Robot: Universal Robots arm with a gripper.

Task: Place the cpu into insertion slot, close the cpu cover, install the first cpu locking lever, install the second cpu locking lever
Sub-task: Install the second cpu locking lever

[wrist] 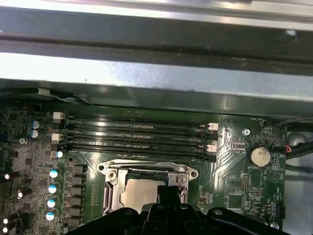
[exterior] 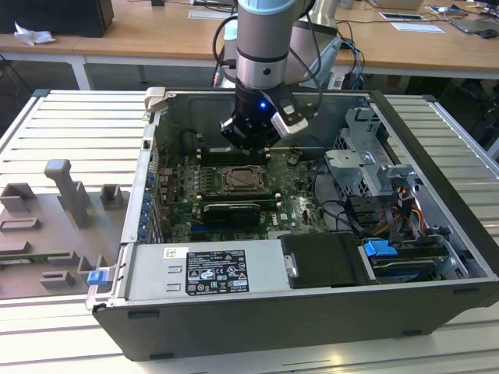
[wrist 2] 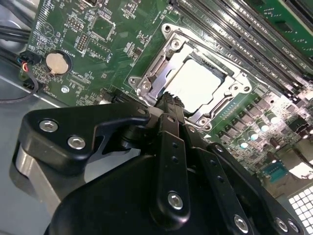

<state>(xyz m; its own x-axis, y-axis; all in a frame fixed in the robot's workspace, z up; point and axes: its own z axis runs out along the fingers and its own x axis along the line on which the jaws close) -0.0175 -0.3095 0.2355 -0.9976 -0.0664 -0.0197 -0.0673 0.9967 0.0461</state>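
Already the cpu (wrist 2: 202,84) sits in the insertion slot (wrist 2: 172,53); the pincer (wrist 2: 169,99), closed and empty, hovers at its 12 o'clock edge.

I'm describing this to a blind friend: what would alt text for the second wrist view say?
A pale cpu sits in the silvery-rimmed insertion slot on a green board, with the black gripper close over the slot's edge. A round coin battery lies nearby on the board.

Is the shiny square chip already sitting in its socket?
Yes, in the second wrist view the cpu lies flat inside the insertion slot, framed by its silvery rim.
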